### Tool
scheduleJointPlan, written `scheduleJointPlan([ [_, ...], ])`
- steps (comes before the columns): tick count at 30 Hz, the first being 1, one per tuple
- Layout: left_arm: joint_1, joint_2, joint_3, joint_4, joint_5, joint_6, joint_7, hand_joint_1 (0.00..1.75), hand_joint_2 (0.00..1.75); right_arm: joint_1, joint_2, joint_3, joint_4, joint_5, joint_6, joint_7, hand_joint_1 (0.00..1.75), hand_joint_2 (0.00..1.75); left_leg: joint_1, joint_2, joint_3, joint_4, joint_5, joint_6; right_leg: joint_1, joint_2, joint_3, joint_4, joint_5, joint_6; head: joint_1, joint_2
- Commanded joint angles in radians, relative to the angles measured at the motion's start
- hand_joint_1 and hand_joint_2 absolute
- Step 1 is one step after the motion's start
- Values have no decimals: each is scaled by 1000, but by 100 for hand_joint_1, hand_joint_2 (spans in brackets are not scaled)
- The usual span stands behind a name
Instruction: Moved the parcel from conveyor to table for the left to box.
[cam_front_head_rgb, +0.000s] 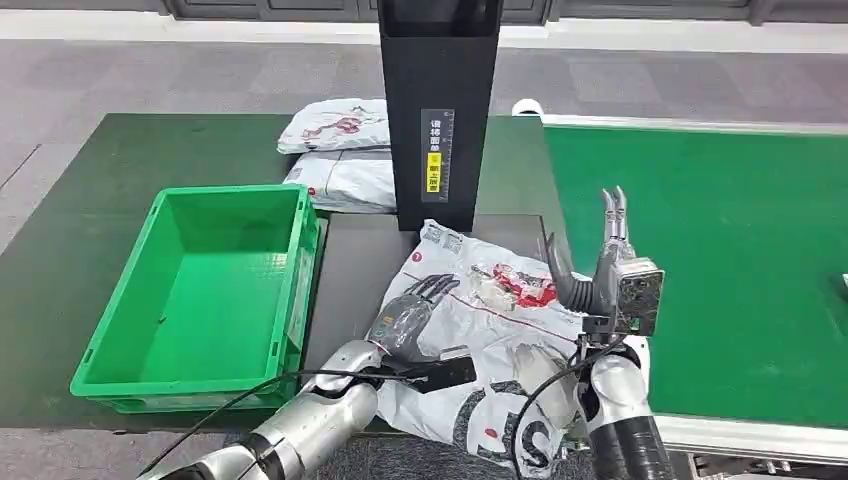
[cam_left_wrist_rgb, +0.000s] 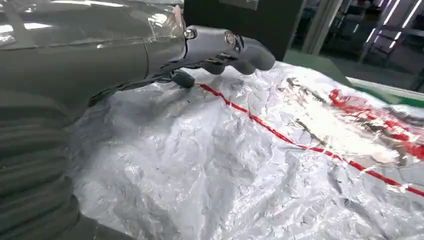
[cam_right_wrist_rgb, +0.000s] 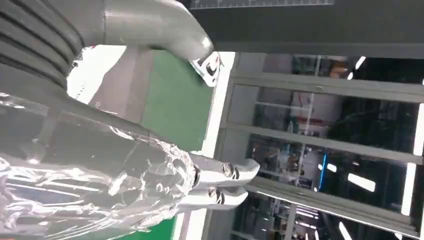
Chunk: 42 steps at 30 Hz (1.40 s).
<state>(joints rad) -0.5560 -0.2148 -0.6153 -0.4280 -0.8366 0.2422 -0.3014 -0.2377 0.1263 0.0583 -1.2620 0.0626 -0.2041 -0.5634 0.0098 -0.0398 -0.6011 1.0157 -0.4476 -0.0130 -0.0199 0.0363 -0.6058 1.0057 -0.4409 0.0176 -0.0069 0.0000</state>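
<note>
A crumpled white plastic parcel (cam_front_head_rgb: 480, 330) with red and black print lies on the dark table (cam_front_head_rgb: 355, 265), between the green crate and the conveyor, its near end hanging over the table's front edge. My left hand (cam_front_head_rgb: 408, 312) lies flat on the parcel's left part with its fingers stretched out, not closed around it. In the left wrist view those fingers (cam_left_wrist_rgb: 225, 47) reach out just over the wrinkled parcel (cam_left_wrist_rgb: 260, 165). My right hand (cam_front_head_rgb: 600, 265) is raised by the parcel's right edge, fingers pointing up and holding nothing. The right wrist view shows its fingers (cam_right_wrist_rgb: 222, 182) straight and empty.
A green crate (cam_front_head_rgb: 200, 290) stands empty on the left of the table. A tall black scanner tower (cam_front_head_rgb: 438, 110) rises just behind the parcel. Two more white parcels (cam_front_head_rgb: 335, 125) (cam_front_head_rgb: 345, 182) lie behind the crate. The green conveyor belt (cam_front_head_rgb: 720, 260) runs along the right.
</note>
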Motion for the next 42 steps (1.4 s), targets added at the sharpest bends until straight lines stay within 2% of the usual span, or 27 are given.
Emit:
scheduleJointPlan([
  [1,-29,24,-83,90,-8,-11,5,0,175,6,4,-70,-38,0,-2,7,0,175,0,3,2,-1,0,0,0,-2,2,-1,0,-1,0,0],
  [8,-29,24,-83,90,-8,-11,5,0,175,6,4,-70,-38,0,-2,7,0,175,0,4,4,-2,0,1,1,-2,4,-2,0,-2,0,0],
  [9,-28,25,-79,91,-22,-20,44,0,175,10,12,-82,-41,9,-26,-4,0,175,0,3,3,-1,0,1,0,-2,4,-1,0,-1,0,0],
  [12,-29,41,-96,113,-99,-103,89,0,175,82,29,-107,-143,13,-26,2,0,175,0,5,6,-3,0,0,1,-3,6,-3,0,-2,0,0],
  [13,-31,42,-101,119,-109,-126,91,0,175,89,31,-107,-152,14,-23,3,0,175,0,2,4,-2,0,0,1,-3,5,-2,0,-1,0,0],
  [14,-39,42,-107,132,-121,-192,88,59,175,94,31,-103,-156,21,-15,11,0,175,0,2,5,-2,0,0,1,-4,6,-2,0,-2,0,0],
  [15,-45,43,-119,136,-135,-230,78,175,175,85,33,-100,-146,20,-7,16,0,175,0,2,5,-3,0,0,1,-4,6,-3,0,-2,0,0],
  [17,-58,38,-93,126,-121,-260,52,175,175,71,36,-100,-129,21,-3,18,0,175,0,2,5,-2,0,1,1,-3,6,-2,0,-1,0,0],
  [19,-81,37,-75,100,-120,-233,21,175,175,74,32,-98,-125,12,14,27,0,175,0,0,5,-1,0,1,0,-3,8,-1,-1,1,0,0],
  [21,-114,36,-27,65,-98,-191,-6,175,175,88,33,-104,-142,5,19,29,0,175,0,4,7,-3,1,1,1,-4,8,-3,1,0,0,0],
  [22,-143,59,5,27,-66,-204,-82,175,175,95,38,-100,-146,-26,79,60,0,175,0,0,6,0,0,1,0,-5,8,-1,-1,0,0,0],
  [25,-190,96,-4,-1,-85,-341,-94,175,175,64,43,-93,-102,-16,102,65,0,175,1,2,4,1,1,1,1,-3,5,0,1,0,0,0],
  [31,-219,120,-37,53,-127,-442,-111,175,175,-13,26,-73,-12,-30,127,79,0,175,1,7,3,-1,5,0,2,-1,3,-1,5,-2,0,0],
  [32,-216,130,-44,60,-133,-460,-119,175,175,-18,28,-68,-4,-33,131,81,0,175,1,4,3,0,5,0,2,-2,4,-1,4,-1,0,0],
  [36,-209,132,36,10,-71,-314,-160,175,175,15,20,-66,-47,-52,119,84,0,175,1,5,4,-1,5,-1,2,-1,4,-1,4,-1,0,0],
  [38,-182,137,134,-105,-38,-75,-120,175,175,82,20,-75,-120,-61,100,84,0,175,1,0,2,0,5,-1,1,-4,3,0,3,-1,0,0],
  [40,-129,162,194,-284,-72,73,-64,175,175,144,21,-79,-188,-64,92,86,0,175,1,-1,2,-1,5,0,2,-8,4,-1,2,-2,0,0],
  [42,-112,175,205,-347,-82,39,-44,175,175,152,21,-79,-199,-65,90,85,0,175,1,-1,1,-1,5,0,2,-7,2,-1,1,-1,0,0],
])
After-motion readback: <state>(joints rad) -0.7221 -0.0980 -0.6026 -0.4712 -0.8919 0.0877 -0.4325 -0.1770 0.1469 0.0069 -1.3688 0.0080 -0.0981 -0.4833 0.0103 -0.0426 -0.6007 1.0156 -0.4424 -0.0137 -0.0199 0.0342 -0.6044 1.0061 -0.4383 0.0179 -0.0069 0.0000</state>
